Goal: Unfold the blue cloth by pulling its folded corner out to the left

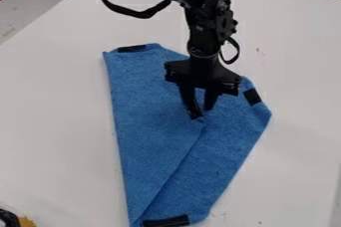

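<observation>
Gripper (pixel 202 112) in camera view: hangs down over the upper-middle part of the cloth (pixel 146 121), fingers part-way apart, narrow gap between them. Tips sit right at a corner of the folded-over layer. Cannot tell if any cloth is pinched; no clear grip seen.

Cloth lies flat on table (pixel 53 121), under the gripper and out to both sides of it, most of its length on the camera side. Fold edge runs from just beside the tips down and view-left to the narrow end. Dark patches: one (pixel 131 48) beyond gripper to view-left, one (pixel 252 96) just view-right of it, one (pixel 166 221) well camera-side of it.

Step in hand, judged: handling the folded layer's corner, either placing or picking. Next move calls for checking the hold: if corner is caught, open wider and lift clear straight up; if not, close on top layer only.

Long axis runs roughly from beyond the gripper toward the camera; tapered end points camera-side, slightly view-left.
</observation>
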